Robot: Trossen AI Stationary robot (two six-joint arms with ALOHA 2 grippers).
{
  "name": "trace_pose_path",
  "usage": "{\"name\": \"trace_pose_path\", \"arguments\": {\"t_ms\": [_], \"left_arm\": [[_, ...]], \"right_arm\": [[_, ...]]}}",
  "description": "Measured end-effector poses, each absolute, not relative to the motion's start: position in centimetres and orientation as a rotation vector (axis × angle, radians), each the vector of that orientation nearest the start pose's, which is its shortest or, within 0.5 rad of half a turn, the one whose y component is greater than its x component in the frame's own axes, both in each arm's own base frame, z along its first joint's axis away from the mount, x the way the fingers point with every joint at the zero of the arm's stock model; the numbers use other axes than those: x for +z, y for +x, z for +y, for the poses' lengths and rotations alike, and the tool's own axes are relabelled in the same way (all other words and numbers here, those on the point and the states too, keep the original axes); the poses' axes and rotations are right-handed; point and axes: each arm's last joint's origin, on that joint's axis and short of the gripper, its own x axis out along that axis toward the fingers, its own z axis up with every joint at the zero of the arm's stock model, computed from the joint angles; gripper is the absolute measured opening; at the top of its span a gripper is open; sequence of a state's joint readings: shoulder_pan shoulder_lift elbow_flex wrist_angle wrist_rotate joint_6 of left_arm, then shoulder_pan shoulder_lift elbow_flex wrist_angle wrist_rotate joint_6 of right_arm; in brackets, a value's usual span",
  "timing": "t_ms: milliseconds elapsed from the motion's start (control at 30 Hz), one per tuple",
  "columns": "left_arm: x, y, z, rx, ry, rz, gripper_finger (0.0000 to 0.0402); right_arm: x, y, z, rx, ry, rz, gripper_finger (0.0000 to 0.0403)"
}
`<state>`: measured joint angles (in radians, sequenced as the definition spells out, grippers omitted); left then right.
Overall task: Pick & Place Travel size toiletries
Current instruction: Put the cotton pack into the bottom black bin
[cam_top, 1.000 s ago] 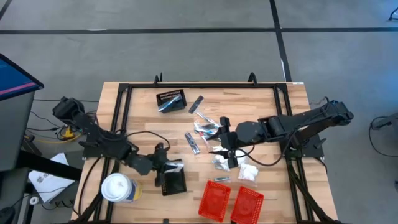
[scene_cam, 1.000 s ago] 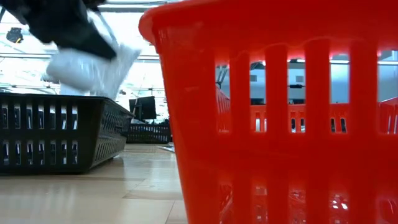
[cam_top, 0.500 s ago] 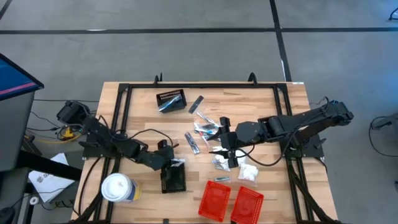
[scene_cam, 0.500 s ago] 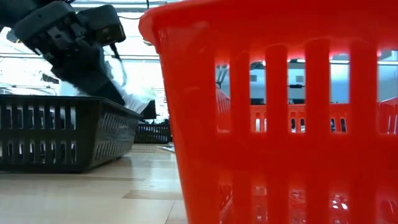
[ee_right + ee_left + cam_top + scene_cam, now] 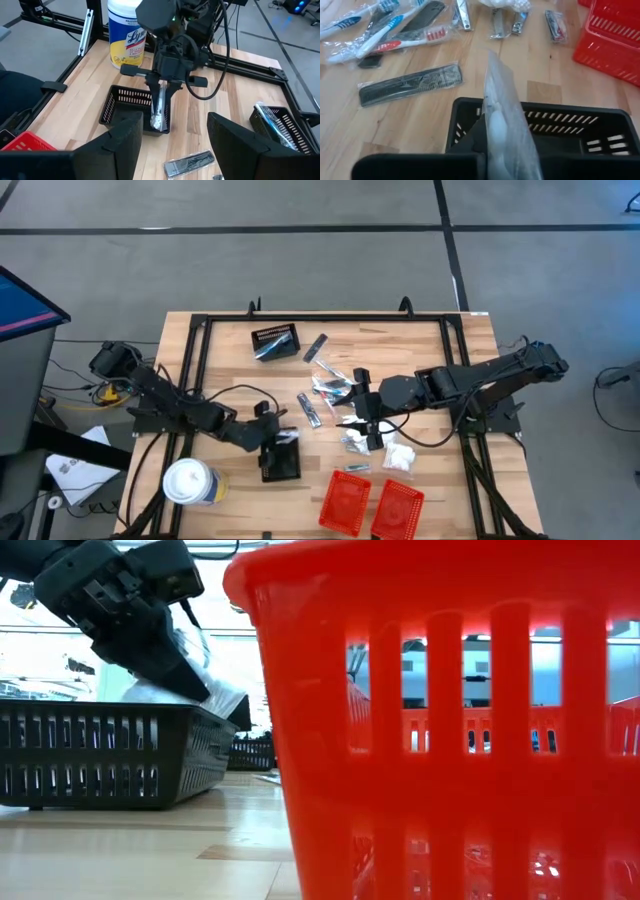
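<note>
My left gripper point(image 5: 163, 84) is shut on a white clear-wrapped packet point(image 5: 158, 109) over the near black basket point(image 5: 281, 465), at the table's front left. The low view shows the gripper point(image 5: 150, 635) and the packet point(image 5: 215, 690) at that basket's rim point(image 5: 100, 710). More toiletries lie loose on the wood in the middle of the table: a comb point(image 5: 410, 85), wrapped toothbrushes point(image 5: 385, 30) and nail clippers point(image 5: 520, 22). My right gripper point(image 5: 362, 425) hangs open above that pile, touching nothing. My left gripper pinches the packet's upper end point(image 5: 161, 92) between its two fingers. The fingers slant down from the table's left side. The packet hangs on edge below them point(image 5: 502, 120), and its lower end point(image 5: 157, 122) reaches down inside the black basket.
Two red baskets point(image 5: 345, 502) point(image 5: 398, 508) stand at the front edge, right of the black one. A second black basket point(image 5: 276, 342) with items stands at the far side. A large white lidded container point(image 5: 190, 482) stands at the front left, close to my left arm.
My left gripper has gone slightly toward the table's far side and down with the packet, from beside the near black basket to over it. The packet was clear above the basket's rim and now dips into the basket. My right arm has kept still.
</note>
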<state>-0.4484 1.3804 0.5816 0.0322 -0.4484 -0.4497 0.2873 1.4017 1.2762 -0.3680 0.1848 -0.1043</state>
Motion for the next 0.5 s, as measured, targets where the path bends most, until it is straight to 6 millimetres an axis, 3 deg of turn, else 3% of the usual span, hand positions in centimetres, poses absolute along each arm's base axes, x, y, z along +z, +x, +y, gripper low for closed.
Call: {"name": "trace_pose_path", "arguments": {"t_ms": [500], "left_arm": [[16.16,22.98,-9.83,0.143,-0.094,0.704,0.0181]], "right_arm": [[34.65,29.94,8.28,0.126,-0.219,0.481,0.0214]]}}
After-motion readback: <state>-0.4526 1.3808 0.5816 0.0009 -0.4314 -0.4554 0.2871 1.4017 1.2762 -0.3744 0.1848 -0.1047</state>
